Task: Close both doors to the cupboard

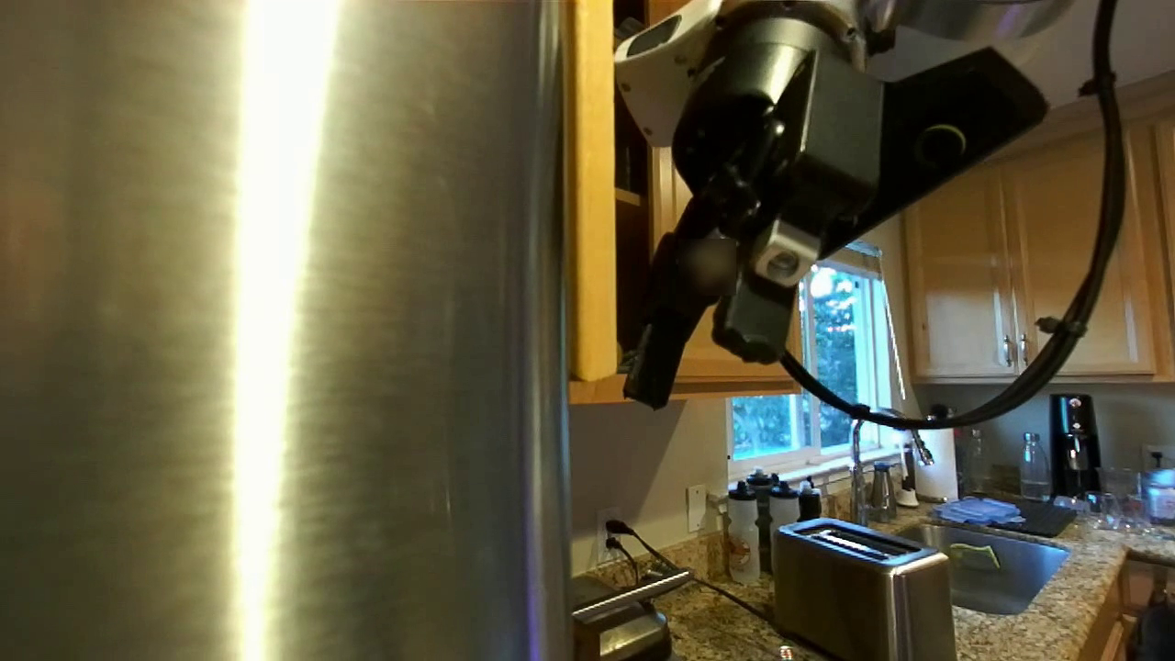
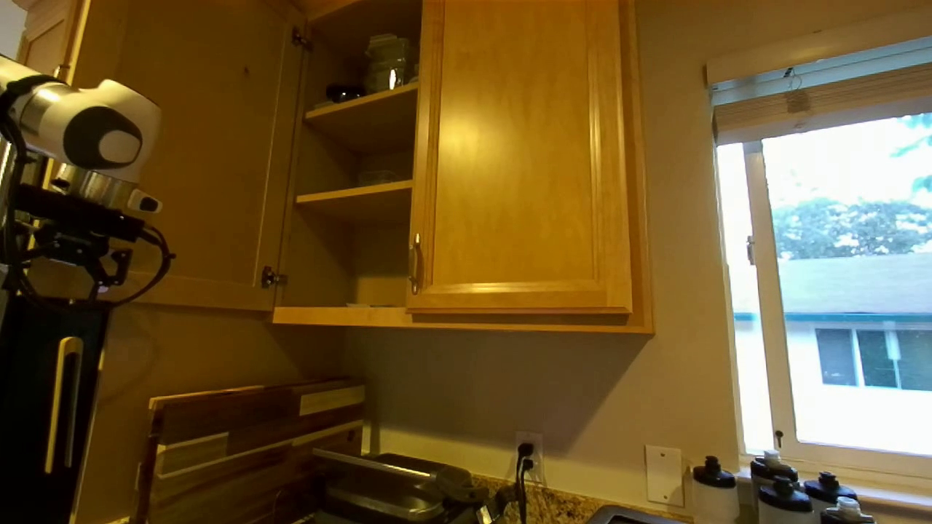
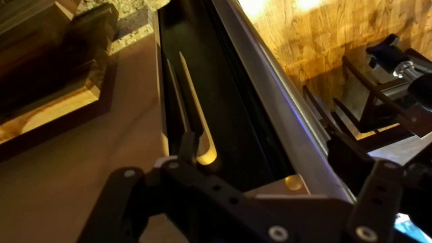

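The cupboard's [image 2: 364, 314] shelves show beside its left door. The left honey-wood door [image 2: 204, 167] is swung wide open; in an exterior view it is seen edge-on [image 1: 592, 211]. The right door [image 2: 517, 160] lies closed against the frame, with its metal handle [image 2: 415, 266] at lower left. My gripper [image 1: 699, 372] is in front of the open door, low near its outer edge; it also shows in an exterior view [image 2: 102, 280]. In the wrist view the gripper [image 3: 266, 150] has its fingers wide apart. A wooden corner with a round pad [image 3: 293, 182], apparently the door's, shows between them. Contact cannot be told.
The steel fridge [image 1: 413, 321] stands close beside the open door. Its handle [image 2: 65, 400] is below the gripper. Cutting boards [image 2: 255, 437] lean under the cupboard. A toaster [image 1: 863, 588], a grill [image 2: 393, 487] and bottles [image 2: 713, 480] stand on the counter. A cable loops from the arm.
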Motion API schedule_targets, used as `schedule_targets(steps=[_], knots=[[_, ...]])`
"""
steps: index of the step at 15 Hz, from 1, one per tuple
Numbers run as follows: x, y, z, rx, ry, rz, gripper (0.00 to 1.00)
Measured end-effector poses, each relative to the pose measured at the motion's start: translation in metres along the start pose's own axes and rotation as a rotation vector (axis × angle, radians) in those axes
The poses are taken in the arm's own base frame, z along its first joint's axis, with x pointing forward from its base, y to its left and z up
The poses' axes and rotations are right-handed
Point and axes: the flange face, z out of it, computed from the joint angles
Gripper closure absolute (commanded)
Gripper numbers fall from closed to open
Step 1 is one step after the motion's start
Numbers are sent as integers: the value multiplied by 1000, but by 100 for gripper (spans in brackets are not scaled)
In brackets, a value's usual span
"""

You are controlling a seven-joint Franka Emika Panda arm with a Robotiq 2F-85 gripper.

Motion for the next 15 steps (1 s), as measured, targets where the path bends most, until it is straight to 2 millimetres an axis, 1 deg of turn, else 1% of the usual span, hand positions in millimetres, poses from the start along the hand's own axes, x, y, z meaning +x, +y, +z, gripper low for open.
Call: schedule_targets(steps=[4,7,12,15], knots=[[12,-6,4,61,16,-20,0],[19,-8,3,85,30,-36,0],[29,-11,-4,85,60,-48,0],[36,-12,-6,61,110,-51,0]])
